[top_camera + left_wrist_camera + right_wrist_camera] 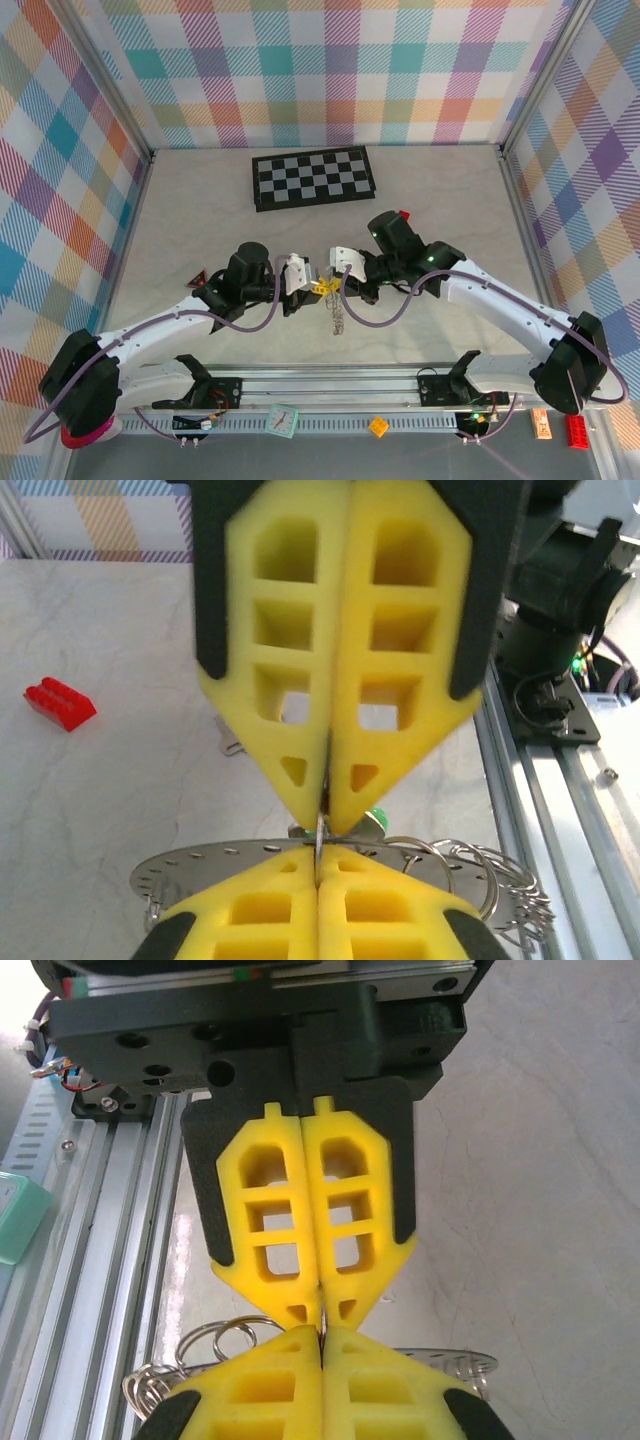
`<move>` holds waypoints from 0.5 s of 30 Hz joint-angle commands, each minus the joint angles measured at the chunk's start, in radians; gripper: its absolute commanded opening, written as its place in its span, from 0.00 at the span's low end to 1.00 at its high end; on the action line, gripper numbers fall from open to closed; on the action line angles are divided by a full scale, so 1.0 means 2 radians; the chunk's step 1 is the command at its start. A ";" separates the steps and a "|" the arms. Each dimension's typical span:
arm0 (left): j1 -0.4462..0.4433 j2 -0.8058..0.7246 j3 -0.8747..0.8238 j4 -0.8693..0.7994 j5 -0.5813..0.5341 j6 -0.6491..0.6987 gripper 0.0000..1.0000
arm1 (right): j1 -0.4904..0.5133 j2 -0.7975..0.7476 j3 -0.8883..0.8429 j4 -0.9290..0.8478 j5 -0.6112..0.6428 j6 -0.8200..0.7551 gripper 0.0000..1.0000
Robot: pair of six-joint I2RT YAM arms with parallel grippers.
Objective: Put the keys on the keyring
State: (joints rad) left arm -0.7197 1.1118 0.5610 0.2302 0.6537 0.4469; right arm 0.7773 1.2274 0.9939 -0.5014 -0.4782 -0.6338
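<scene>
- Grip: left hand [318,855] clenched at bottom centre of its wrist frame. Right hand [326,810], above it, is also clenched. Their tips meet on a thin metal sliver.
- Keyring [200,865] lies across lower centre, touching both tips; which hand grasps it I cannot tell.
- Green key [378,820] head sits just right of the right hand's tip.
- Red block [60,702] is on the counter [120,780], at left edge.
</scene>
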 commanded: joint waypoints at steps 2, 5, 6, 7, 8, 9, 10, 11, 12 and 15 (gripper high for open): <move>-0.002 0.001 0.010 0.023 0.009 -0.006 0.00 | -0.008 -0.025 -0.029 0.061 -0.029 0.043 0.24; -0.002 0.000 -0.008 0.064 0.017 -0.022 0.00 | -0.038 -0.046 -0.076 0.122 -0.054 0.096 0.33; -0.002 0.001 -0.016 0.082 0.019 -0.029 0.00 | -0.042 -0.049 -0.085 0.133 -0.060 0.108 0.34; -0.002 0.001 -0.023 0.101 0.021 -0.036 0.00 | -0.044 -0.051 -0.093 0.142 -0.061 0.116 0.35; -0.002 0.001 -0.028 0.113 0.022 -0.039 0.00 | -0.044 -0.052 -0.099 0.149 -0.063 0.122 0.35; -0.002 0.002 -0.034 0.128 0.024 -0.044 0.00 | -0.045 -0.052 -0.104 0.156 -0.065 0.125 0.35; -0.002 0.004 -0.038 0.139 0.026 -0.047 0.00 | -0.044 -0.052 -0.108 0.162 -0.066 0.129 0.35; -0.002 0.005 -0.041 0.149 0.028 -0.050 0.00 | -0.044 -0.052 -0.110 0.166 -0.067 0.130 0.35; -0.002 0.008 -0.043 0.157 0.030 -0.053 0.00 | -0.044 -0.052 -0.113 0.170 -0.070 0.132 0.35; -0.002 0.013 -0.044 0.166 0.034 -0.057 0.00 | -0.044 -0.053 -0.118 0.184 -0.077 0.132 0.34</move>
State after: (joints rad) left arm -0.7197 1.1358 0.4789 0.4438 0.6731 0.3561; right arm 0.6865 1.1370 0.7708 -0.2123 -0.5781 -0.3992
